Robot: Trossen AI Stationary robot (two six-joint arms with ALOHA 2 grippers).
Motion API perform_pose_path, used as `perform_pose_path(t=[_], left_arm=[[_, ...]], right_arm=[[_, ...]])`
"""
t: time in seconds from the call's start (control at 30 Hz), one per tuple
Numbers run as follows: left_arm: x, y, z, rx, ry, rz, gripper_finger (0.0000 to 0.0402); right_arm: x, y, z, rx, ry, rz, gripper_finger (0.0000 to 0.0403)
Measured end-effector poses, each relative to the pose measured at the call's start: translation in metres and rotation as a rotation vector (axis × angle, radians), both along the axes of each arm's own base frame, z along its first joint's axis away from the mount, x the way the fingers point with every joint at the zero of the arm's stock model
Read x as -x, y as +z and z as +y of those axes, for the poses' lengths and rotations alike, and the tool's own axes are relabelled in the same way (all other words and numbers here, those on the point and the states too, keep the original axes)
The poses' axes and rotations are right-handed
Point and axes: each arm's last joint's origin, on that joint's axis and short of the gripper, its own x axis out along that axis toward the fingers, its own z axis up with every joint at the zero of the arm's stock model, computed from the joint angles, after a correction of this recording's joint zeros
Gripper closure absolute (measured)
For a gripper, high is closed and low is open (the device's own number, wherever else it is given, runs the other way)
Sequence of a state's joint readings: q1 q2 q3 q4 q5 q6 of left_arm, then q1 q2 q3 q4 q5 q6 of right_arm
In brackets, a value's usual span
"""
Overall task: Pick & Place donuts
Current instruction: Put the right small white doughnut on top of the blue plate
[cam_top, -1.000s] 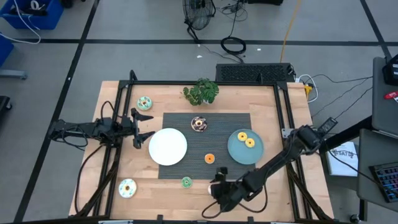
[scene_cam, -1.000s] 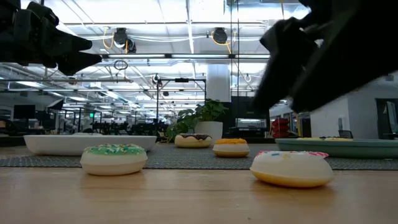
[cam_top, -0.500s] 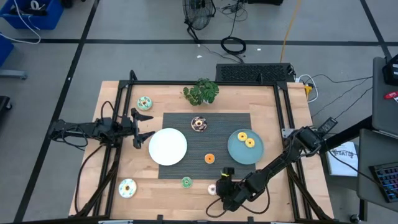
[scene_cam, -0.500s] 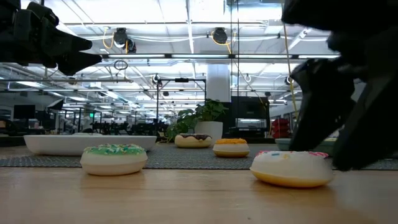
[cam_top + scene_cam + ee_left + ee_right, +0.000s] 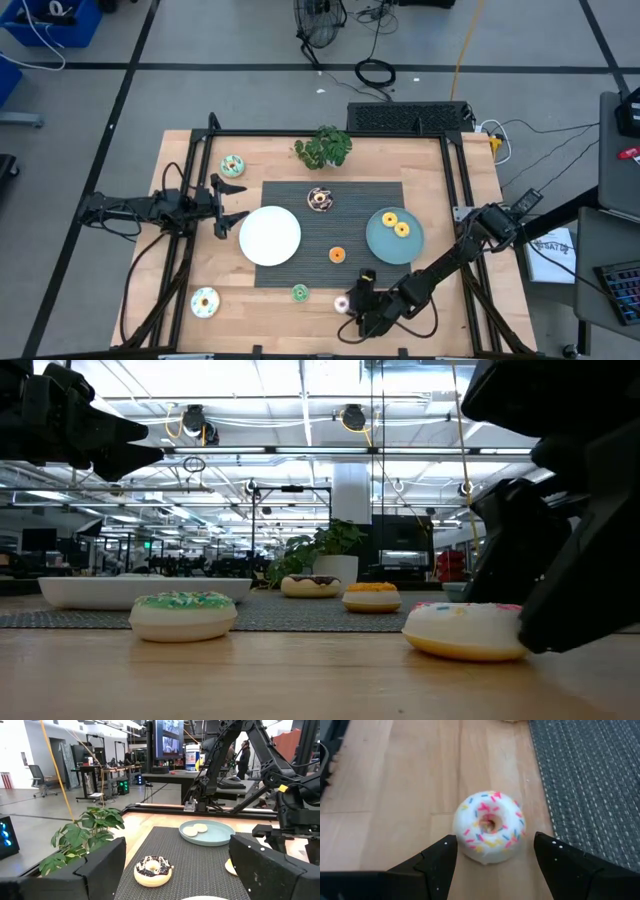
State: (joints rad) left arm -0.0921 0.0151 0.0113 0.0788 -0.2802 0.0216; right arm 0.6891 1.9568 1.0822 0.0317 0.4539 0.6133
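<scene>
A white-iced donut with coloured sprinkles (image 5: pixel 490 826) lies flat on the bare wood near the table's near edge (image 5: pixel 342 303) (image 5: pixel 465 630). My right gripper (image 5: pixel 495 865) is open and low over the table (image 5: pixel 356 298). One finger stands on either side of the donut's near half, and a gap shows at each side. My left gripper (image 5: pixel 234 205) is open and waits above the table's left side, beside the white plate (image 5: pixel 270 236). Other donuts lie about: green (image 5: pixel 300 292), orange (image 5: pixel 337 254), chocolate (image 5: pixel 320 199), mint (image 5: pixel 232 165), and two yellow ones (image 5: pixel 395 225) on the teal plate.
A dark woven mat (image 5: pixel 350 190) covers the table's middle and bears the white plate and the teal plate (image 5: pixel 380 245). A leafy plant (image 5: pixel 323 148) stands at the far edge. Another pale donut (image 5: pixel 204 301) lies at the near left. Bare wood surrounds the sprinkled donut.
My right gripper has come down from above the white sprinkled donut to table height and drawn back a little toward the right, so the donut now shows in the high view. The donut has stayed where it was. My left arm has kept still.
</scene>
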Motion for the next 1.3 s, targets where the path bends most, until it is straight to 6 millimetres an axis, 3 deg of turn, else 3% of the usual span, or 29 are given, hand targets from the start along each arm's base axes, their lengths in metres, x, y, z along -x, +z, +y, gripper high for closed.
perform_pose_path(t=[0.3, 0.67, 0.97, 1.3], left_arm=[[0.000, 0.000, 0.000, 0.000, 0.000, 0.000, 0.0052], [0.000, 0.000, 0.000, 0.000, 0.000, 0.000, 0.0052], [0.000, 0.000, 0.000, 0.000, 0.000, 0.000, 0.0052], [0.000, 0.000, 0.000, 0.000, 0.000, 0.000, 0.0052]], right_arm=[[0.002, -0.003, -0.003, 0.019, -0.014, -0.002, 0.0153], [-0.003, 0.002, 0.001, 0.004, 0.028, -0.069, 0.0199], [-0.003, 0.002, 0.001, 0.004, 0.026, -0.069, 0.0200], [-0.009, -0.013, 0.000, 0.020, 0.029, -0.074, 0.0200]])
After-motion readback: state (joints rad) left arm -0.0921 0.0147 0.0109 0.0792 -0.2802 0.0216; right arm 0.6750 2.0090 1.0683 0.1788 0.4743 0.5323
